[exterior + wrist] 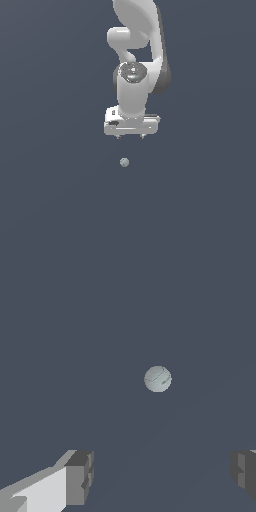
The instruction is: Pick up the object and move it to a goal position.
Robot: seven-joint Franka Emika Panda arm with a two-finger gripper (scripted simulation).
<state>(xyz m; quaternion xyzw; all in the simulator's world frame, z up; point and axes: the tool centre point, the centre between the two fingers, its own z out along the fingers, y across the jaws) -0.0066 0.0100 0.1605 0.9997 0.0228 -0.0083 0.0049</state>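
Observation:
The object is a tiny pale grey ball [124,162] lying on the dark grey floor. It also shows in the wrist view [157,378], with faint dark cracks on its surface. My gripper [130,136] hangs open and empty above and behind the ball, a clear gap away from it. In the wrist view the gripper [162,476] has its two fingertips [80,476] set wide apart, and the ball lies beyond them, between their lines, not touched.
The white Panda arm [135,55] rises behind the gripper in the exterior view. A flat dark grey floor [50,200] fills both views.

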